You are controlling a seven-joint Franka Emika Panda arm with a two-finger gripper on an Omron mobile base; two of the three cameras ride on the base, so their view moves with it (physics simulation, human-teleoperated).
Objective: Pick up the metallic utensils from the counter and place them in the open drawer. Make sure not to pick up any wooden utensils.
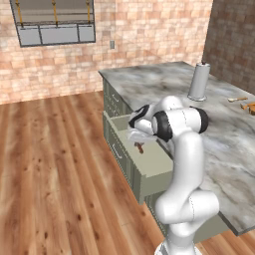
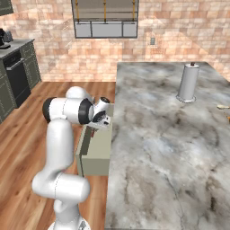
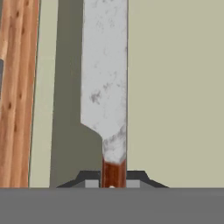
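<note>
Silvery-bladed knife (image 3: 105,78) with reddish-brown handle, hanging over pale floor of open sage-green drawer (image 1: 154,162), blade toward twelve o'clock in hand view. Wooden utensils (image 1: 245,103) lying at three o'clock on marbled worktop (image 2: 166,148).

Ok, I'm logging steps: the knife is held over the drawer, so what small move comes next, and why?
Probably open the hand and release: the knife hangs clamped by its reddish handle, blade out over the open drawer and its pale floor, inside the wall.

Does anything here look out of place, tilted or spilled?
Nothing stands out. The end effector holds the knife by its handle above the open drawer. The canister stands upright on the counter.
</note>
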